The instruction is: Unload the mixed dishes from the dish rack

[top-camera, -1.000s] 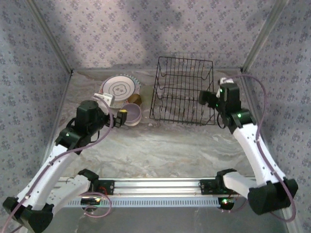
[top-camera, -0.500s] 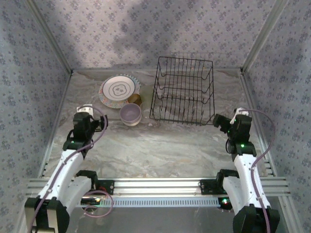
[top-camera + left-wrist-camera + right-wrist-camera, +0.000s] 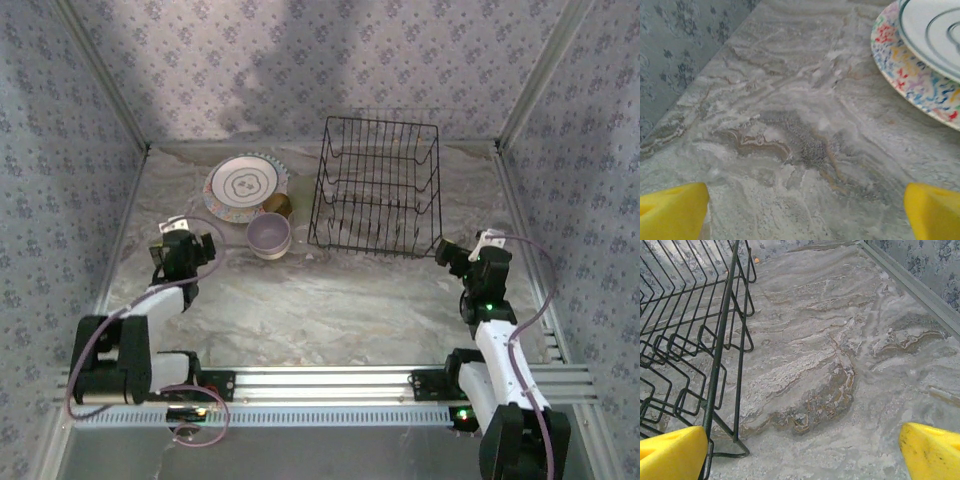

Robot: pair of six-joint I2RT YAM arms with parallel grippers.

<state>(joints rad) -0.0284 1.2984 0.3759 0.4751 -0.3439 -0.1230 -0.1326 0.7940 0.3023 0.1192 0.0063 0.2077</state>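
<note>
Arms pulled back, dish rack (image 3: 375, 190) empty: unloading looks done.
Left hand (image 3: 183, 247) and right hand (image 3: 452, 252), both open and holding nothing, are now withdrawn; plates (image 3: 243, 186), bowl (image 3: 268, 235) and cup (image 3: 277, 205) sit on the tabletop (image 3: 330, 300) beside the rack.

Floral-papered walls (image 3: 300, 70) enclose a marbled grey table (image 3: 330, 300), seemingly stone.

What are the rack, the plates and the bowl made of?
The rack is thin dark wire bent into loops, likely coated metal. The top plate is white and smooth with a soft sheen. It looks like glazed ceramic, though melamine is possible. The squiggle plate under it has the same smooth look, with printed colours. The bowl is pale lilac and smooth. It could be ceramic or plastic.
</note>
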